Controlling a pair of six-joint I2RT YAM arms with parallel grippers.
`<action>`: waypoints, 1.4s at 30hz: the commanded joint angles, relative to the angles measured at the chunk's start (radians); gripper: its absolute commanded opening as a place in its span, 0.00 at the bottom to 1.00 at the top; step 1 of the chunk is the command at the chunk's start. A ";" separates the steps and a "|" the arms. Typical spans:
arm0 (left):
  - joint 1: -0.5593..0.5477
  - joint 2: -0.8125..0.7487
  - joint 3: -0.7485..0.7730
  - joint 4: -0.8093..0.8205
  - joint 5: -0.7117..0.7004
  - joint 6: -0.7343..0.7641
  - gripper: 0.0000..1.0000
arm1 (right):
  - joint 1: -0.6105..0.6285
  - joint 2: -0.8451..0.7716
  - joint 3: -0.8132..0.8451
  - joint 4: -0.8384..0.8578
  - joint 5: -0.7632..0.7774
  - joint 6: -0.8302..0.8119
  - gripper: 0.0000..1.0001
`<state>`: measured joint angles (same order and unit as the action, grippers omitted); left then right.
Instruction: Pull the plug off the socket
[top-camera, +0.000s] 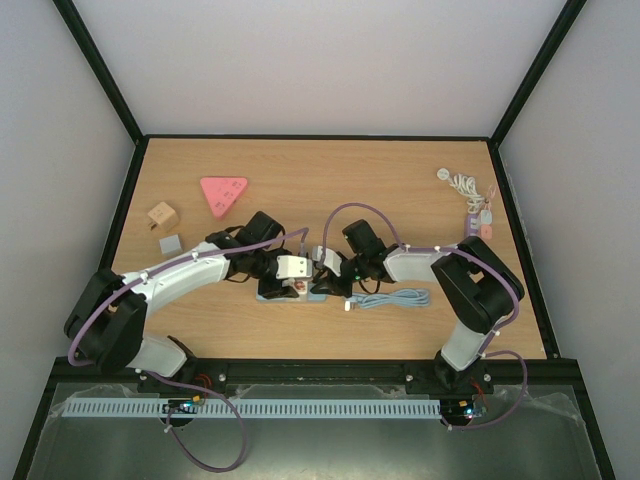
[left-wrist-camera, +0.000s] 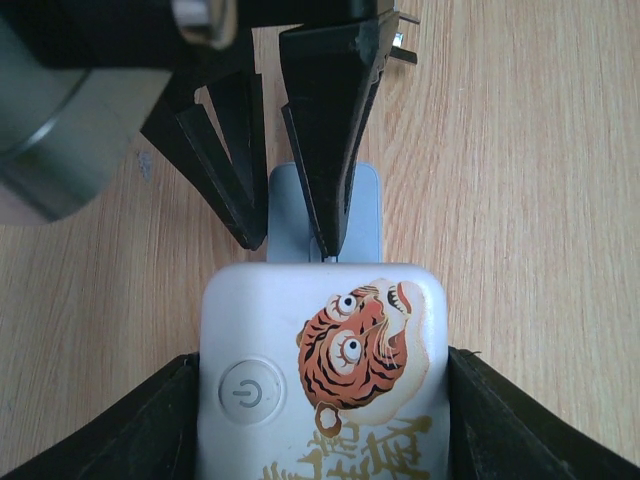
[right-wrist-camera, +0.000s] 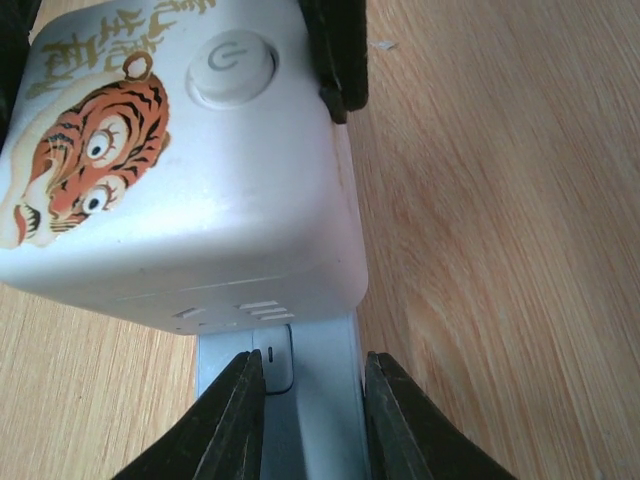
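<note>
The plug (left-wrist-camera: 322, 340) is a white cube with a tiger picture and a round power button. It sits on the pale blue socket strip (left-wrist-camera: 325, 205), which lies flat on the wooden table. My left gripper (left-wrist-camera: 322, 410) is shut on the cube, one black finger against each side. My right gripper (right-wrist-camera: 312, 400) comes from the opposite end and is partly open over the socket strip (right-wrist-camera: 320, 400), just short of the plug (right-wrist-camera: 180, 170). In the top view both grippers meet mid-table at the plug (top-camera: 293, 266) and the socket (top-camera: 290, 294).
A pale blue coiled cable (top-camera: 395, 298) lies right of the strip. At the back left are a pink triangular block (top-camera: 222, 192), a wooden cube (top-camera: 162, 215) and a grey block (top-camera: 171, 243). A white cable with small pink items (top-camera: 470, 195) lies at the back right edge.
</note>
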<state>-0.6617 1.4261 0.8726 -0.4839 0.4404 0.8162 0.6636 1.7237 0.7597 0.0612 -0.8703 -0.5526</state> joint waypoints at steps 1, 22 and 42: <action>0.005 -0.070 0.082 0.019 0.112 -0.016 0.34 | 0.028 0.062 -0.023 -0.065 0.096 -0.024 0.27; 0.016 -0.082 -0.021 0.055 0.056 0.022 0.34 | 0.027 0.065 -0.022 -0.060 0.101 -0.017 0.27; 0.020 -0.112 -0.059 0.038 0.038 0.033 0.32 | 0.027 0.065 -0.021 -0.056 0.104 -0.003 0.27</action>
<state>-0.6476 1.3552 0.8162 -0.4843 0.4244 0.8165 0.6857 1.7416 0.7654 0.0975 -0.8768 -0.5491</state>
